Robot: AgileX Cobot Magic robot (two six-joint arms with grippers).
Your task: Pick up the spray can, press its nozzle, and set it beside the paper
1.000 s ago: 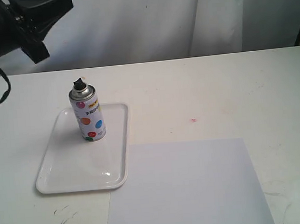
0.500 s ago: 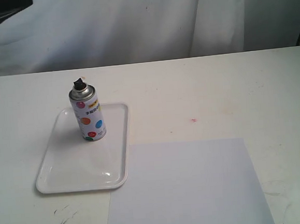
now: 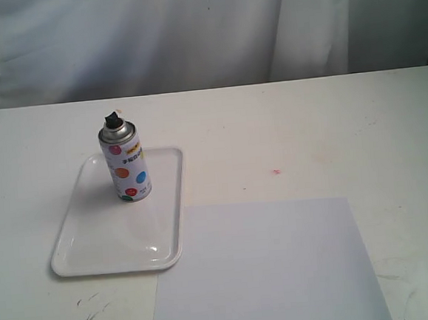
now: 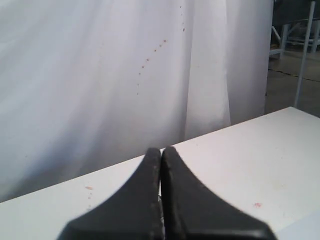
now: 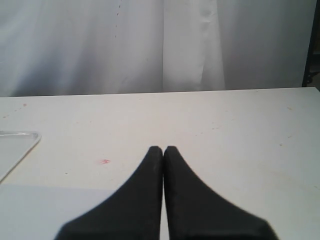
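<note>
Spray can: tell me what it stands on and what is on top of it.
The spray can stands upright on the white tray; a black nozzle tops it. The tray patch beneath its base is hidden.

spray can (image 3: 126, 167) upright on tray (image 3: 96, 267), far end; paper (image 3: 267, 271) just right of tray
</note>
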